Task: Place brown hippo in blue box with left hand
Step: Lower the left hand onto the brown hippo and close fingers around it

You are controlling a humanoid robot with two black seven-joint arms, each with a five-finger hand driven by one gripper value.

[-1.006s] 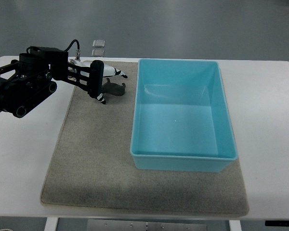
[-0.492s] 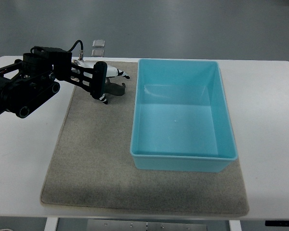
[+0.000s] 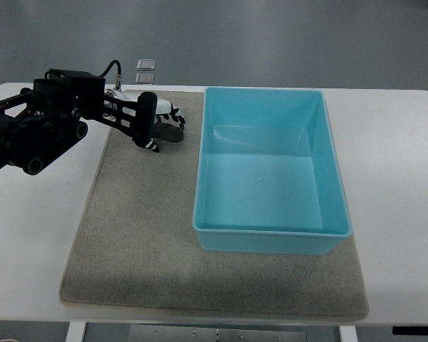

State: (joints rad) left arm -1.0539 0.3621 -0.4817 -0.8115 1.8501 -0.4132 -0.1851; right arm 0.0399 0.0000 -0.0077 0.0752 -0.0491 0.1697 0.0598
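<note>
The brown hippo lies on the grey mat near its far edge, just left of the blue box. Only part of the hippo shows under my left hand. The black arm comes in from the left edge, and its black-tipped white fingers are curled down over the hippo's top, closing on it. The blue box stands empty on the right half of the mat. No right arm shows.
The mat lies on a white table with bare margins left and right. Two small clear squares sit beyond the table's far edge, behind the hand. A black cable loops above the wrist.
The left hand shifted slightly right toward the box, and its fingers curled down over the hippo, which now shows less. The box has not moved.
</note>
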